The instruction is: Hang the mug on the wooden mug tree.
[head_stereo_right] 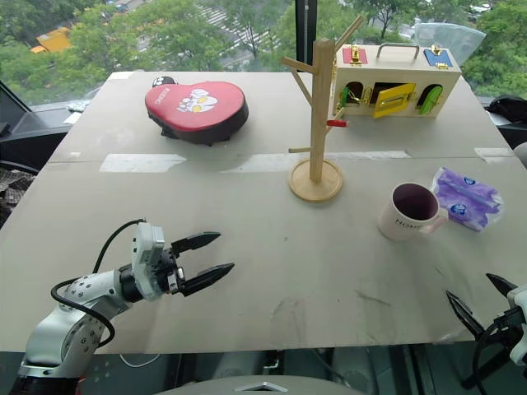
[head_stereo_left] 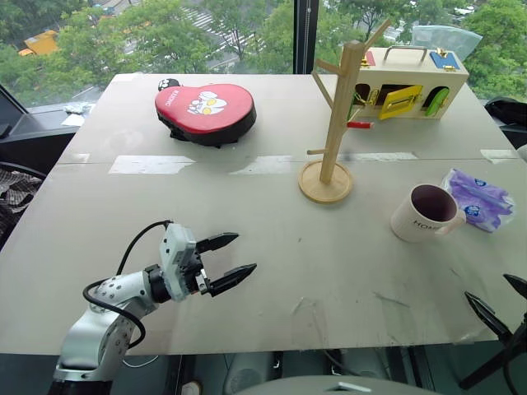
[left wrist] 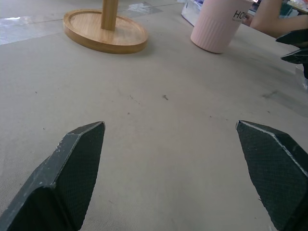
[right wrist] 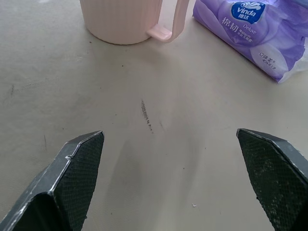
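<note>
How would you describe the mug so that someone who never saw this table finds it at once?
Start at the wooden mug tree standing mid-table. Look to its right and nearer the robot: the mug stands upright beside a purple tissue pack. It is the only cream cup, dark maroon inside.

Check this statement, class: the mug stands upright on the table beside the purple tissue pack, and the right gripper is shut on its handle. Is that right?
Not quite. The mug does stand upright on the table beside the purple tissue pack, but the right gripper is open and short of the handle, holding nothing. The right wrist view shows its two fingers wide apart with bare table between them and the mug.
</note>
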